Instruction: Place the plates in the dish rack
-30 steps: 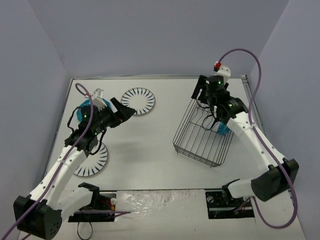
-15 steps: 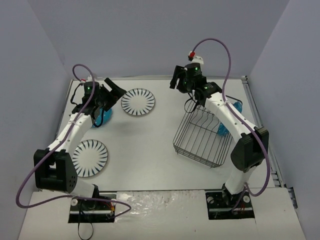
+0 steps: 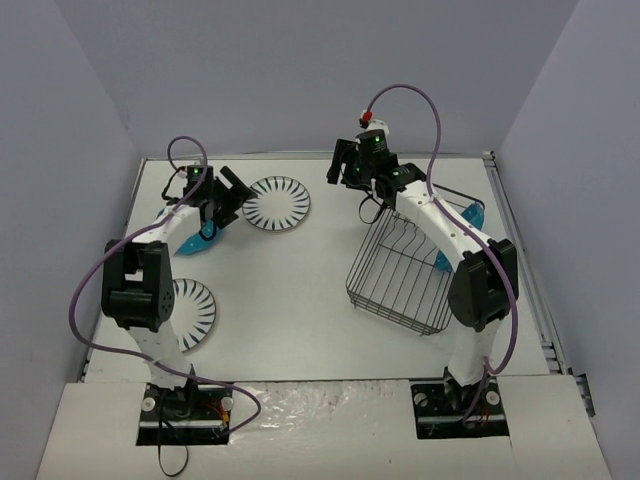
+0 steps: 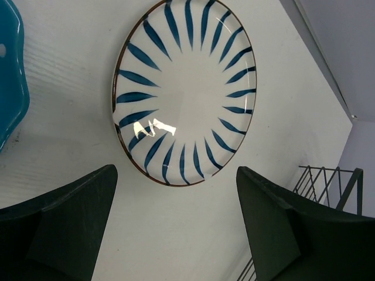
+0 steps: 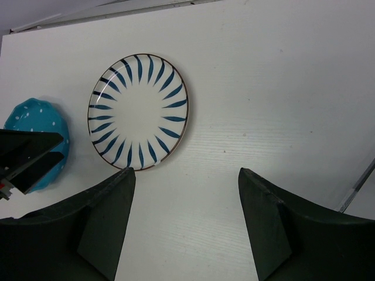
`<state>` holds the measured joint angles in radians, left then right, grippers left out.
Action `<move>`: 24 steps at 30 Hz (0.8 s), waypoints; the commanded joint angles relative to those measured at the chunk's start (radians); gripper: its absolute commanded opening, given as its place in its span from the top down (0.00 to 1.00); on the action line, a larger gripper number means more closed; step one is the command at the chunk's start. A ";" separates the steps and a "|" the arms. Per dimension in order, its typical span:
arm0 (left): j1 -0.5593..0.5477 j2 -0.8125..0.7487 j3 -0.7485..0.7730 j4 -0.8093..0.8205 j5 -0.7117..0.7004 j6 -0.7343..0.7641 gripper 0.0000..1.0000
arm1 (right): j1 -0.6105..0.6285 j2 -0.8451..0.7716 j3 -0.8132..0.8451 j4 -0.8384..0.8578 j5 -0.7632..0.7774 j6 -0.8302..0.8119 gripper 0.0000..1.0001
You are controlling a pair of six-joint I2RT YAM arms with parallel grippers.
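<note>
A white plate with dark radial stripes (image 3: pixel 276 203) lies flat at the far middle of the table; it also shows in the left wrist view (image 4: pixel 184 93) and the right wrist view (image 5: pixel 139 111). My left gripper (image 3: pixel 225 190) is open and empty just left of it (image 4: pixel 176 228). A teal dotted plate (image 3: pixel 195 238) lies under the left arm (image 4: pixel 9 88) (image 5: pixel 35 134). A second striped plate (image 3: pixel 190 315) lies near left. The black wire dish rack (image 3: pixel 400 275) holds a teal plate (image 3: pixel 470 217), partly hidden by the right arm. My right gripper (image 3: pixel 345 165) is open and empty, right of the far striped plate (image 5: pixel 184 222).
The rack's corner shows at the lower right of the left wrist view (image 4: pixel 328 181). The table's back edge (image 3: pixel 300 157) is close to both grippers. The left gripper's fingers (image 5: pixel 23 155) show in the right wrist view.
Both arms have swung toward the far striped plate: the left gripper down and to the back left, the right gripper left off the rack. The teal plate stays in the rack.
</note>
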<state>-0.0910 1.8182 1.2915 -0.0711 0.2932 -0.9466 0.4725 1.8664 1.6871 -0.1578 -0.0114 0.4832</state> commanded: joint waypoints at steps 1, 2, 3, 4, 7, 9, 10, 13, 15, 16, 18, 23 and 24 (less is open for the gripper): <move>0.014 0.005 0.093 0.054 0.020 -0.003 0.21 | 0.006 -0.021 0.036 0.058 -0.027 0.003 0.32; 0.014 0.010 0.101 0.054 0.019 0.000 0.21 | 0.006 -0.022 0.034 0.057 -0.027 0.003 0.33; 0.014 0.016 0.108 0.054 0.018 0.003 0.21 | 0.006 -0.022 0.031 0.057 -0.027 0.003 0.33; 0.016 0.025 0.113 0.049 0.018 0.008 0.21 | 0.006 -0.023 0.031 0.058 -0.028 0.004 0.33; 0.024 0.059 0.142 0.038 0.018 0.014 0.21 | 0.007 -0.024 0.030 0.061 -0.029 0.003 0.33; 0.027 0.076 0.159 0.023 0.015 0.019 0.21 | 0.008 -0.024 0.028 0.061 -0.030 0.003 0.33; 0.027 0.088 0.173 0.018 0.015 0.021 0.21 | 0.009 -0.024 0.028 0.061 -0.030 0.002 0.33; 0.030 0.110 0.200 -0.002 0.012 0.030 0.21 | 0.009 -0.024 0.031 0.061 -0.031 0.000 0.33; 0.034 0.122 0.215 -0.015 0.012 0.031 0.21 | 0.009 -0.026 0.031 0.061 -0.036 -0.002 0.33; 0.035 0.124 0.219 -0.017 0.011 0.032 0.21 | 0.008 -0.028 0.030 0.061 -0.036 -0.003 0.33; 0.038 0.134 0.236 -0.029 0.008 0.039 0.21 | 0.008 -0.031 0.027 0.061 -0.038 -0.003 0.33; 0.039 0.165 0.279 -0.067 0.003 0.060 0.21 | 0.009 -0.037 0.017 0.062 -0.038 -0.005 0.33; 0.040 0.171 0.286 -0.072 0.001 0.065 0.21 | 0.008 -0.038 0.016 0.062 -0.038 -0.005 0.33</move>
<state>-0.0614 2.0033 1.4952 -0.1338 0.2981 -0.9168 0.4728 1.8664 1.6871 -0.1525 -0.0349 0.4828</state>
